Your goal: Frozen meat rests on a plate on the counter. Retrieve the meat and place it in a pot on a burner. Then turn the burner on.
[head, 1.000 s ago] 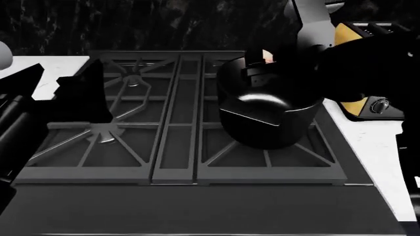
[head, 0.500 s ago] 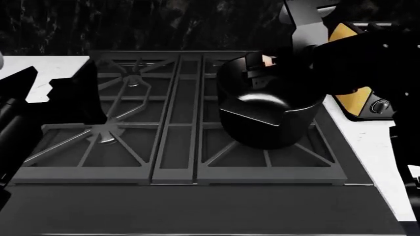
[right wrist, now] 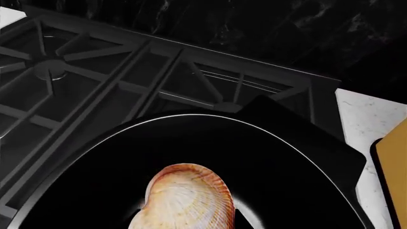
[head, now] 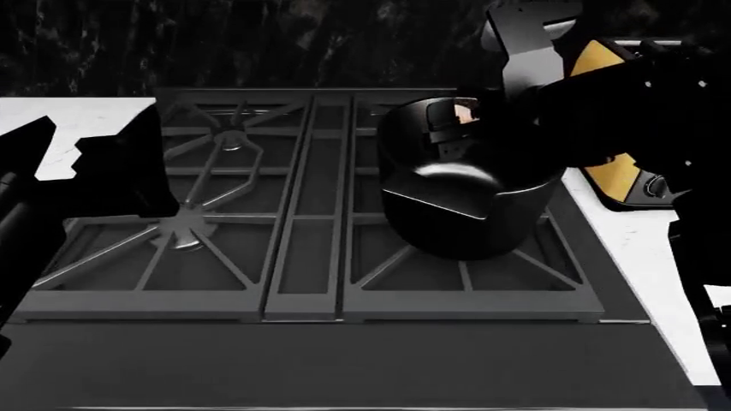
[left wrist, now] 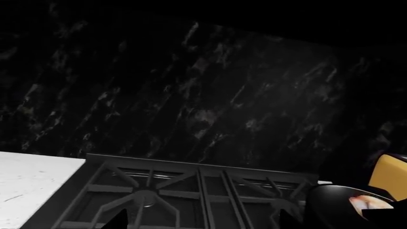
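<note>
All three views are dim and low in contrast, the black marble wall nearly swallowed by dark. The arms read as flat black shapes with no shading. The white counter beside the stove's right edge is the brightest surface. A soft highlight sits on the pot, its rim glinting. The meat is clearly lit. Edges are crisp, without blur.

Frozen meat cut off by the right wrist view's lower edge; only a sliver visible in the head view behind the right arm. Right gripper's finger gap lost in black against the pot. Left gripper a mere silhouette, opening unreadable. Right-hand burner hidden beneath the pot. Yellow appliance mostly masked by the arm
</note>
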